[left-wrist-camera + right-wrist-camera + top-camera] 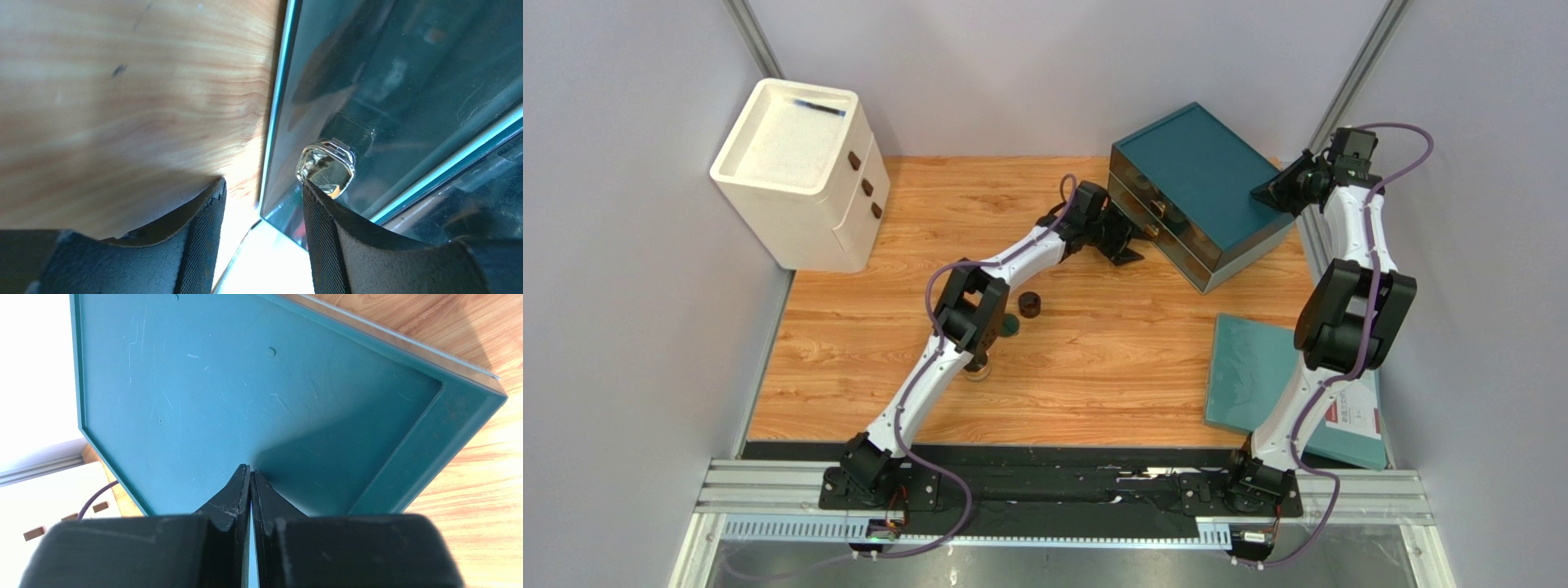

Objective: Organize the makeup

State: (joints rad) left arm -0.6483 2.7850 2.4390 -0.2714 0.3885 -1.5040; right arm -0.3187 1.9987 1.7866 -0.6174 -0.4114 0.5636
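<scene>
Of the makeup, a dark round jar [1028,303] and a dark green disc [1010,325] lie on the wooden table beside my left arm's elbow. A further small item [978,369] peeks out under that arm. My left gripper [1130,245] [263,185] is open at the front of the teal drawer box [1198,184]. A clear crystal knob [326,168] on the drawer front sits just above the tip of its right finger [319,214], outside the gap. My right gripper [1269,194] [250,471] is shut and empty, low over the box's teal top [245,386].
A white drawer cabinet [799,172] stands at the back left corner. A flat teal tray [1259,368] lies at the front right, with a red and white card [1351,423] on top of it. Grey walls close in both sides.
</scene>
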